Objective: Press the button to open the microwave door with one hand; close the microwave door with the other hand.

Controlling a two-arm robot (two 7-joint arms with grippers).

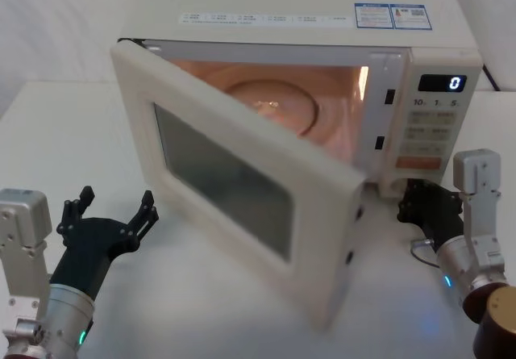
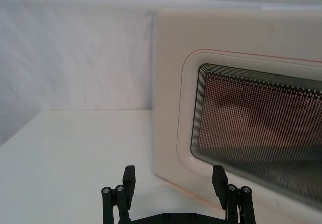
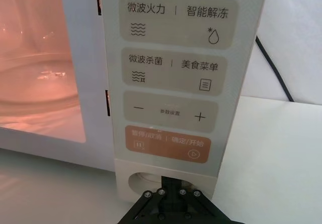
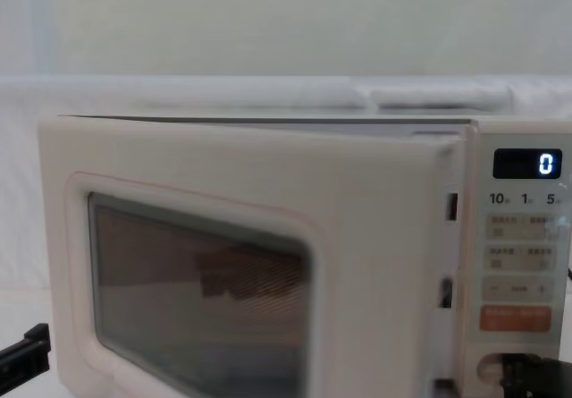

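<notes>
The cream-white microwave (image 1: 306,20) stands at the back of the table, its inside lit orange, with a glass turntable (image 1: 274,105) showing. The microwave door (image 1: 242,214) is swung partly open towards me, hinged at its left. My left gripper (image 1: 113,210) is open, low on the table just left of the door's outer face (image 2: 251,43), not touching it. My right gripper (image 1: 415,202) is shut, its tip against the button (image 3: 146,181) at the foot of the control panel (image 3: 181,83). The gripper covers part of the button.
The black display (image 1: 442,83) reads 0. An orange key (image 3: 168,143) sits just above the button. A black cable (image 3: 274,68) runs down behind the microwave's right side. Bare white table (image 1: 48,133) lies left of the door.
</notes>
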